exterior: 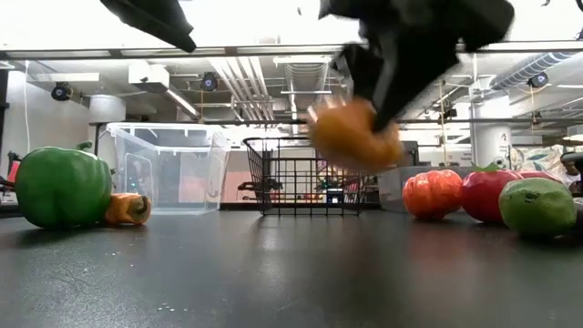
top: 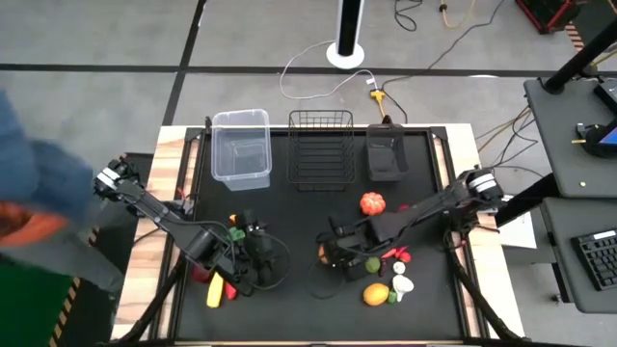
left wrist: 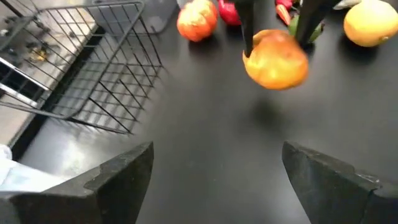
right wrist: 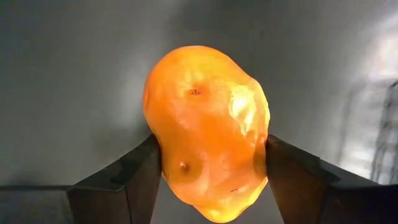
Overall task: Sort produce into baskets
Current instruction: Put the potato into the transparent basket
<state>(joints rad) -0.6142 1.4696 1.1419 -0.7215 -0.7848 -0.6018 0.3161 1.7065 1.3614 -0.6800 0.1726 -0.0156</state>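
My right gripper (top: 326,253) is shut on an orange, lumpy potato-like piece of produce (right wrist: 208,134), which it holds above the middle of the table; the piece also shows in the low view (exterior: 355,135). My left gripper (left wrist: 214,168) is open and empty, over the table's left-centre (top: 253,246), facing the held piece. At the far edge stand the clear tub (top: 241,149), the black wire basket (top: 321,149) and the small dark bin (top: 388,154). The rest of the produce lies on the table. My right gripper pinches the orange piece by two opposite sides (right wrist: 163,163) between its two fingers (right wrist: 134,177). The fingers come from above and point down, as the left wrist view (left wrist: 247,28) shows. The piece hangs clear of the table, with its shadow on the mat below.
A red-orange tomato (top: 373,203), a green lime (top: 372,264), a red piece (top: 396,255), a white piece (top: 403,285) and a yellow-orange fruit (top: 376,294) lie right of centre. A green pepper (exterior: 62,187), a yellow piece (top: 216,289) and a small orange piece (exterior: 127,210) lie left.
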